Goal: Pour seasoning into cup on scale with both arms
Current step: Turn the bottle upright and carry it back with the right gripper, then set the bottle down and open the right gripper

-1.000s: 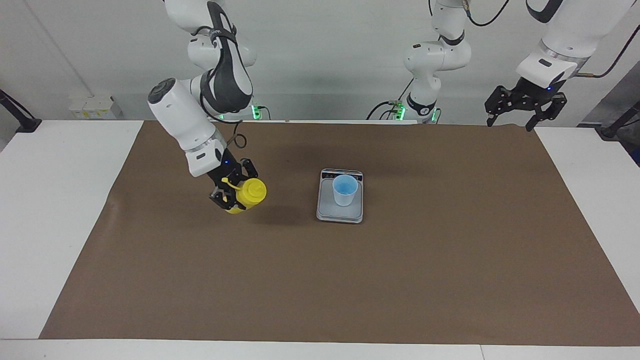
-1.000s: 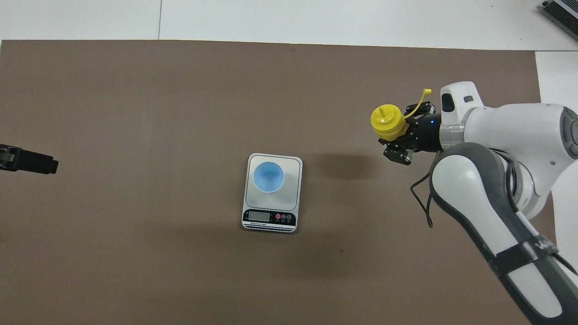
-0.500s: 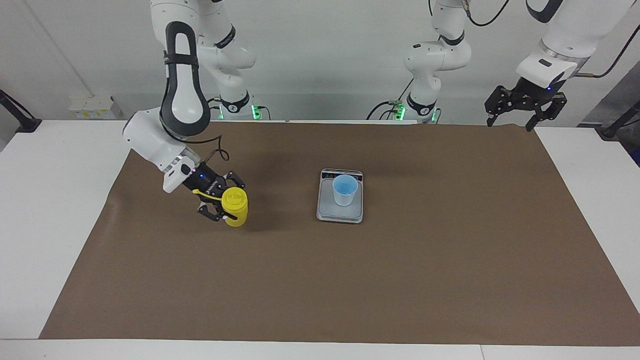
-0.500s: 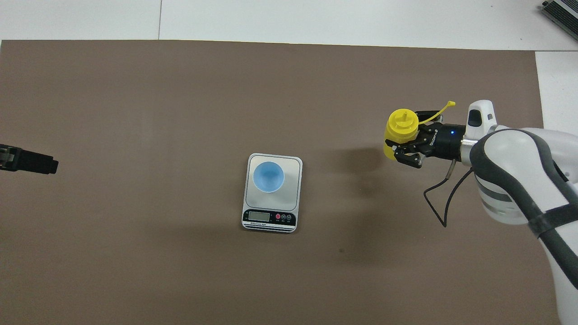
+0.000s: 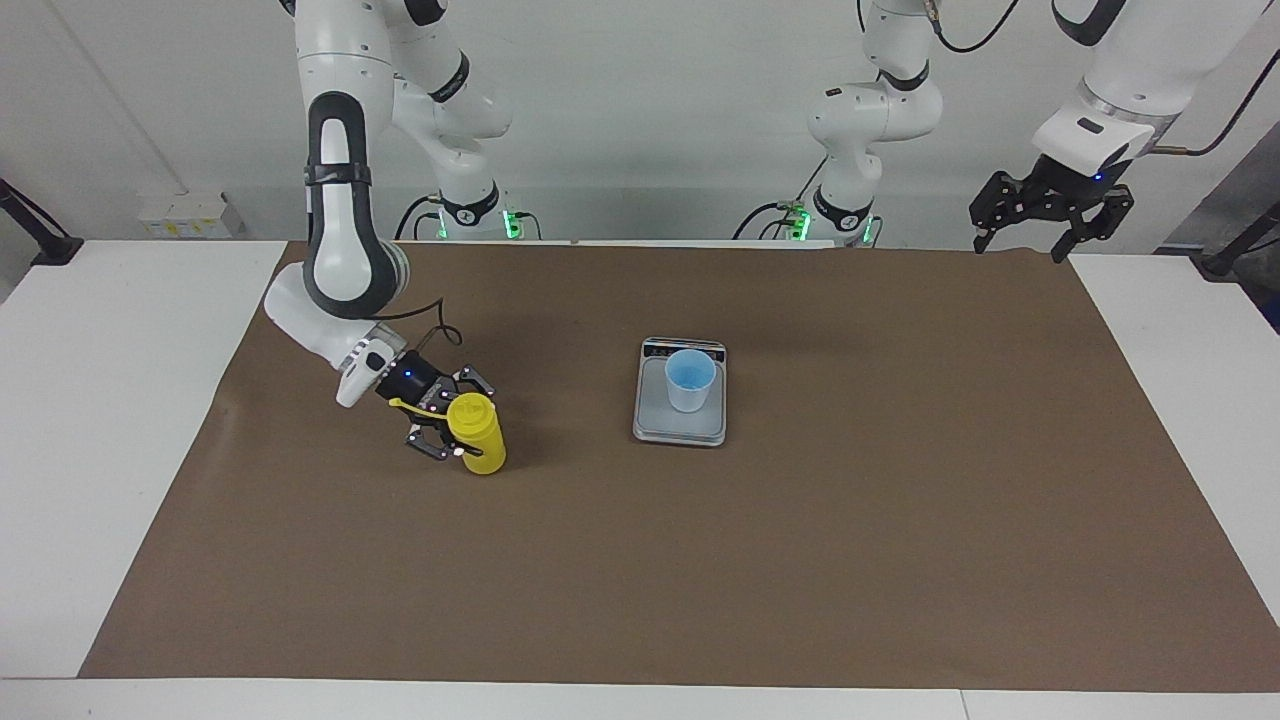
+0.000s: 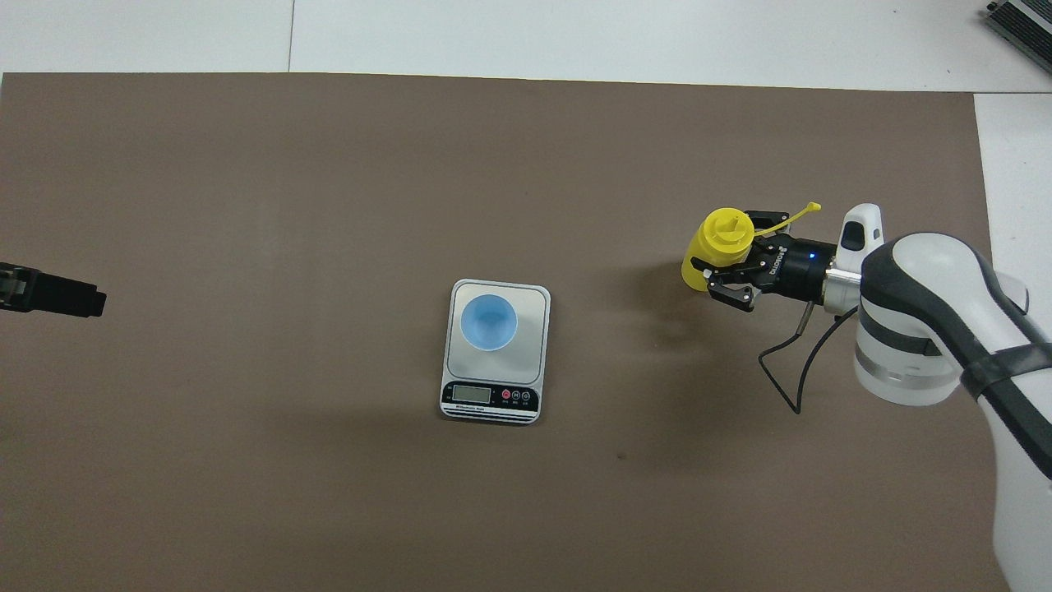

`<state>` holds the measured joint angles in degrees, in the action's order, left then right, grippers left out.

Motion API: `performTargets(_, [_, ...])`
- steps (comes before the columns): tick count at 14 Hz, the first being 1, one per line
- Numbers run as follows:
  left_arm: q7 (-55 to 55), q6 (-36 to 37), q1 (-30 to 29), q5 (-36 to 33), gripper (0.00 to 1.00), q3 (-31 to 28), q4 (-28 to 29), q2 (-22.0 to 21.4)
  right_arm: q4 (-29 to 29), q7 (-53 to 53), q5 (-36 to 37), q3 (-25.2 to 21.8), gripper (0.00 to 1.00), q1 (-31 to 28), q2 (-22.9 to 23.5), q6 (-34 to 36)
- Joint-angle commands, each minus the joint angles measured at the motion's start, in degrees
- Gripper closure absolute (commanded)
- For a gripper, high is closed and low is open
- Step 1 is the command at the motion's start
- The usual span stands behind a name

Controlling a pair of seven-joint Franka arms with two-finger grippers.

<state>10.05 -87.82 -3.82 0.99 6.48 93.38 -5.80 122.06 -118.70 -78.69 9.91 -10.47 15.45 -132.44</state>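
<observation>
The yellow seasoning bottle (image 5: 478, 437) stands upright with its base at the brown mat, toward the right arm's end of the table; it also shows in the overhead view (image 6: 717, 240). My right gripper (image 5: 452, 425) reaches in slanting down from the side and is shut on the bottle's upper body (image 6: 727, 256). The bottle's thin strap sticks out over the gripper. The light blue cup (image 5: 690, 380) stands on the silver-grey scale (image 5: 680, 432) at mid-table, apart from the bottle. The cup (image 6: 489, 322) and the scale (image 6: 493, 400) also show in the overhead view. My left gripper (image 5: 1035, 228) waits, open and empty, high over the mat's corner at the left arm's end (image 6: 74, 298).
The brown mat (image 5: 800, 560) covers most of the white table (image 5: 90, 420). A black cable loops from the right wrist down near the mat (image 6: 781, 370).
My right arm has brought the bottle down from a raised, tilted hold to upright at the mat and drawn its elbow back. The left arm, cup and scale have not moved.
</observation>
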Motion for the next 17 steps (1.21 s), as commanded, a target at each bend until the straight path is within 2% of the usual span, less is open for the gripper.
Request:
performTargets(1, [0.15, 0.63, -0.22, -0.73, 0.0, 0.02, 0.92, -1.14, 0.28, -1.36, -1.82, 0.72, 0.0, -1.31, -1.04, 1.84])
performTargets(5, [0.15, 0.54, -0.22, -0.73, 0.0, 0.02, 0.92, -1.14, 0.46, -2.32, -0.6, 0.55, 0.0, -3.68, -1.74, 4.03])
performTargets(7, [0.15, 0.63, -0.22, -0.73, 0.0, 0.02, 0.92, -1.14, 0.72, -2.24, 2.9, 0.46, 0.0, -4.21, -2.62, 4.12])
performTargets(11, [0.15, 0.54, -0.22, -0.73, 0.0, 0.02, 0.92, -1.14, 0.11, -1.62, 19.85, 0.11, 0.0, -5.6, -4.9, 4.12])
performTargets(17, [0.15, 0.54, -0.22, -0.73, 0.0, 0.02, 0.92, -1.14, -3.4, 1.62, 37.96, -0.07, 0.0, -8.77, -9.47, 5.69])
